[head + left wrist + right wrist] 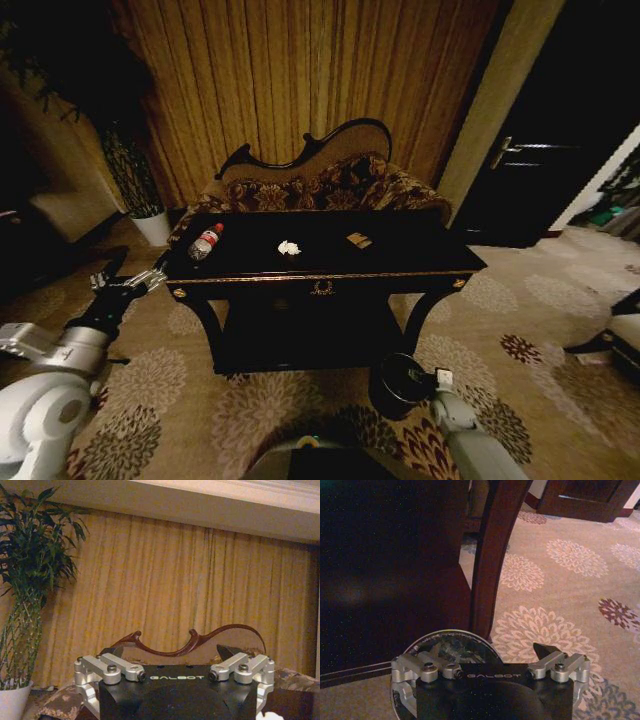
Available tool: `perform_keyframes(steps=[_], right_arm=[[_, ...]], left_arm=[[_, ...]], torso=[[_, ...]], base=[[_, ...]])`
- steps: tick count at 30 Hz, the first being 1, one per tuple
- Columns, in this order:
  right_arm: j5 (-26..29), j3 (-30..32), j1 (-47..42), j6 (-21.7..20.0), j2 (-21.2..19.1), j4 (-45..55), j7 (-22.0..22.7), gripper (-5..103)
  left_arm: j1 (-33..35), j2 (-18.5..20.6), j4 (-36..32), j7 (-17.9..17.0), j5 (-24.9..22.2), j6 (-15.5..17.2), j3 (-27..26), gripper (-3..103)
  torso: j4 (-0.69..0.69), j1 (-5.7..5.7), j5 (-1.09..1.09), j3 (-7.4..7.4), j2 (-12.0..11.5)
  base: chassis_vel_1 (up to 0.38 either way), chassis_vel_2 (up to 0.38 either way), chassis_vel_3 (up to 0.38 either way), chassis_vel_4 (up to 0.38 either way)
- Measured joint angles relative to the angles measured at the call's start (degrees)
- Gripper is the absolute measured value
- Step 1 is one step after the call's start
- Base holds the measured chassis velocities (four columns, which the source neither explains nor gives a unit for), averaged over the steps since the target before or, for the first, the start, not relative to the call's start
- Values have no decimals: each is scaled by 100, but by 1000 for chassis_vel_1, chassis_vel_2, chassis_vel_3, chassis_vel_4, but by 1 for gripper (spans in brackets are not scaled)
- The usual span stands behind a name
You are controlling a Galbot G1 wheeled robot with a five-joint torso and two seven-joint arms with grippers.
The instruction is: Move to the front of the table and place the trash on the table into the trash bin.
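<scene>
Facing a black counter (400,262) from a short way back, the robot already has it within arm's reach. On top lie a bottle (205,242) at the left end, a white paper wad (289,247) mid-top and a tan wrapper (359,240) further right, all apart. The bin (396,386) stands on the carpet by the right front leg. The left claw (112,283) hangs wide and empty left of the counter; the right claw (490,652), also wide, hovers over the bin. Best to stay put, keeping the right arm off the bin.
</scene>
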Motion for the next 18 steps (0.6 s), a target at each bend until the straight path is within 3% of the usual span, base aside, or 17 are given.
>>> perform_keyframes(steps=[3, 6, 9, 16, 18], right_arm=[[68, 84, -119, 298, -32, 352, -56, 100], [-127, 280, -452, 1308, -225, 1166, -352, 100], [102, 452, -798, 1530, -369, 1995, -461, 100], [664, 726, -1332, 1477, -566, 3915, -458, 100], [783, 697, -1396, 1222, -611, 4539, -319, 100]], left_arm=[[0, 6, -4, 1, -6, -1, -10, 100], [19, 3, -20, 1, -22, -4, -51, 100], [22, -1, -22, 3, -28, -4, -55, 100], [18, 0, -51, 2, -31, -5, -34, 100], [18, 3, -59, 1, -30, -5, -21, 100]], torso=[[-1, 0, 1, 0, 0], [2, 0, -2, 0, 0], [-1, 0, -2, 0, 0], [0, 0, -2, 0, 1], [0, 0, -3, 0, 1]], base=[[0, 0, 0, 0], [0, 0, 0, 0], [0, 0, 0, 0], [0, 0, 0, 0], [0, 0, 0, 0]])
